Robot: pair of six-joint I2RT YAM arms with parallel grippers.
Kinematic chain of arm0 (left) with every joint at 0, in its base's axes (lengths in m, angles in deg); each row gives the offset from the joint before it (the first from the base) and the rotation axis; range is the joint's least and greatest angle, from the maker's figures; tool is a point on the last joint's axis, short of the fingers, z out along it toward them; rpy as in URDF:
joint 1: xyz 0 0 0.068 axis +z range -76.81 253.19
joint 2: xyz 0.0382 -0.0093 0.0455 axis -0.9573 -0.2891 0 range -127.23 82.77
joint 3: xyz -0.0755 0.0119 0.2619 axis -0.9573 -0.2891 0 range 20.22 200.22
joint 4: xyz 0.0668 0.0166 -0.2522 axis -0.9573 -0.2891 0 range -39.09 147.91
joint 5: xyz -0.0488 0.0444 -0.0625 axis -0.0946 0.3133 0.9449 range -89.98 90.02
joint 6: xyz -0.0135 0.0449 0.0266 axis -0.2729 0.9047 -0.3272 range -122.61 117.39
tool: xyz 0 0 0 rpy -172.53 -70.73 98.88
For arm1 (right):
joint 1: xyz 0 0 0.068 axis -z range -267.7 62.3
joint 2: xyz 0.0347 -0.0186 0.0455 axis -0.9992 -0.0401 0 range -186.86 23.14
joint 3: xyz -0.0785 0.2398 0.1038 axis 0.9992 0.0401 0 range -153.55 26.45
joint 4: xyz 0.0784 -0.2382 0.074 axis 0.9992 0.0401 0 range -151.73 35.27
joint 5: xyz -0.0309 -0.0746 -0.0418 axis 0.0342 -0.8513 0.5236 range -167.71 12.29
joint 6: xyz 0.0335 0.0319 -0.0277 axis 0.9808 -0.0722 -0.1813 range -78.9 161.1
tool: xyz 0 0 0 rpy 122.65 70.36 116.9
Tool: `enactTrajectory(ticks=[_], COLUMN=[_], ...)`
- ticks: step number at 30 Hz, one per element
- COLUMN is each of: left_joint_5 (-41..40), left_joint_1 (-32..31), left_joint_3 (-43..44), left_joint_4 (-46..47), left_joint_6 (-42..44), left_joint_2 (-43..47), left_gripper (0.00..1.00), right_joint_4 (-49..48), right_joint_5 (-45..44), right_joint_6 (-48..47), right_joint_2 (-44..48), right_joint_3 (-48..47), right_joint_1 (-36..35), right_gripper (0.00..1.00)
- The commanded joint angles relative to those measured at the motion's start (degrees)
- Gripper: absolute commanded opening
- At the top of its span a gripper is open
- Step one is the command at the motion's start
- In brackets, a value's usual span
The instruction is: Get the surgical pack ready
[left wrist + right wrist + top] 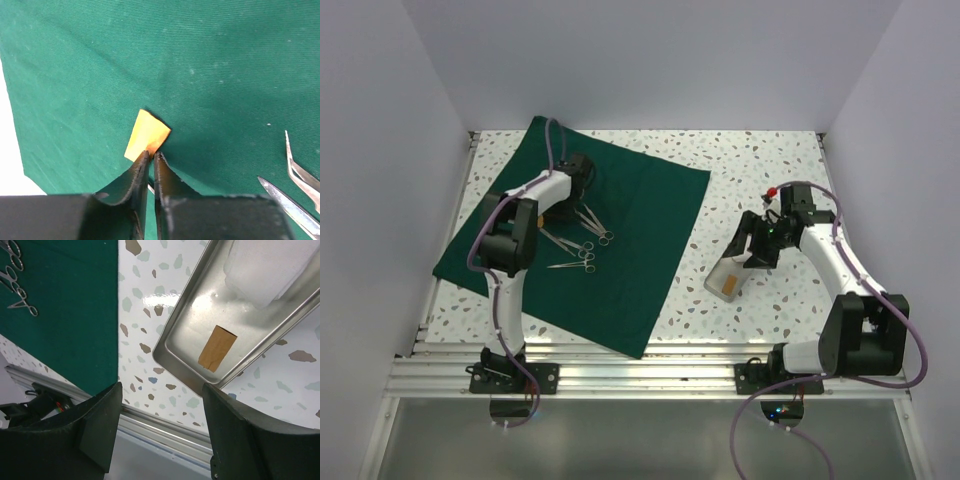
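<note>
On the left, over the flat dark green cloth drape, the left claw is clenched on a small tan paper slip, while the right claw hangs released over the rectangular steel tray further right, so I'd guess it's the gathering stage, rim grab next.

Bright even light, glare on steel tray, soft shadows

The left arm reaches toward the far left corner of the tabletop. The left gripper points down, its fingers nearly touching. The right arm bends inward by the right edge, and the right gripper has its fingers spread wide.
</note>
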Motion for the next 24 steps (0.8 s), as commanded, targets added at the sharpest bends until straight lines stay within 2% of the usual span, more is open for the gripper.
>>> enactTrajectory(ticks=[1,4,10,13,16,18,19,21,22,23,24], left_joint_5=[0.57,0.22,-0.14,2.14,8.02,14.95,18.03,29.79,34.45,44.50,50.26], left_joint_1=[1.01,1.01,1.01,0.92,0.74,0.74,0.74,0.74,0.39,0.30,0.22], left_joint_3=[1.64,2.26,4.36,5.51,5.69,4.99,4.29,1.66,0.51,-2.46,-4.23], left_joint_4=[0.29,-0.41,-2.78,-4.72,-6.91,-7.53,-7.36,-5.70,-4.73,-3.68,-0.27], left_joint_6=[0.51,0.68,0.33,-0.19,-1.59,-1.95,-2.39,-3.01,-3.27,-3.53,-3.45], left_joint_2=[-0.26,0.53,3.96,6.41,10.27,12.30,14.75,17.48,20.02,21.26,22.58], left_gripper=[0.09,0.00,0.00,0.00,0.00,0.00,0.00,0.00,0.00,0.00,0.00], right_joint_4=[-0.08,-0.34,-0.52,-0.87,-2.36,-3.85,-6.04,-11.38,-13.77,-15.71,-18.86], right_joint_5=[1.40,1.58,1.31,1.05,2.36,3.77,7.25,11.92,17.95,19.84,21.34], right_joint_6=[-0.76,-0.76,-0.68,-0.24,0.90,1.69,2.05,3.62,4.33,4.86,5.21], right_joint_2=[1.22,0.52,-0.97,-1.85,-2.82,-3.35,-3.96,-4.84,-5.63,-5.98,-6.25], right_joint_3=[-0.32,-1.03,-2.61,-3.40,-4.28,-4.90,-5.51,-5.86,-5.87,-6.13,-6.91], right_joint_1=[-1.92,-2.73,-4.66,-6.68,-9.31,-10.64,-11.95,-13.10,-13.63,-14.07,-15.20], right_gripper=[0.69,0.69,0.70,0.70,0.70,0.71,0.72,0.73,0.75,0.76,0.77])
